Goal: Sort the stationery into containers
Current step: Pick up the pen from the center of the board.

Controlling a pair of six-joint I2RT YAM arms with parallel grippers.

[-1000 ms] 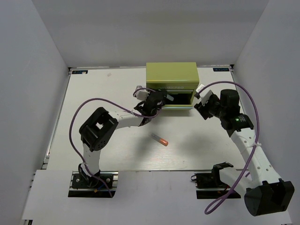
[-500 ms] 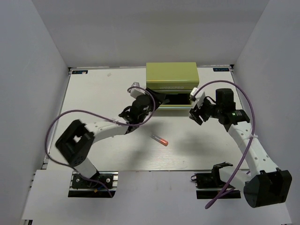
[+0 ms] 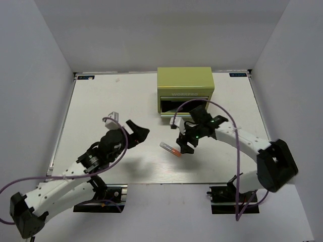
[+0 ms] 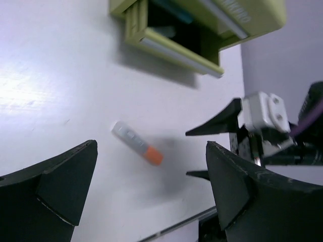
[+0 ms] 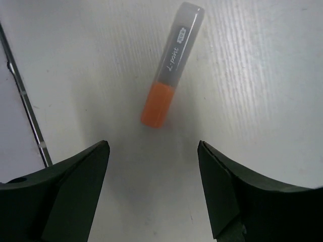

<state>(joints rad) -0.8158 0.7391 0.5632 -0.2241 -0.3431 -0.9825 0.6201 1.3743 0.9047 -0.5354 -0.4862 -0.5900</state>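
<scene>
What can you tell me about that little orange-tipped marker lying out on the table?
The orange highlighter is a short, chunky marker. It has a cloudy grey barrel that looks like plastic, small printed lettering along it, and an orange section at one end. It lies flat on the white table, slanted, with its orange end nearer the arms' side. It sits in front of the yellow-green chest, clear of it. The right tool hangs over it with jaws wide. Nothing touches the marker except the table.
</scene>
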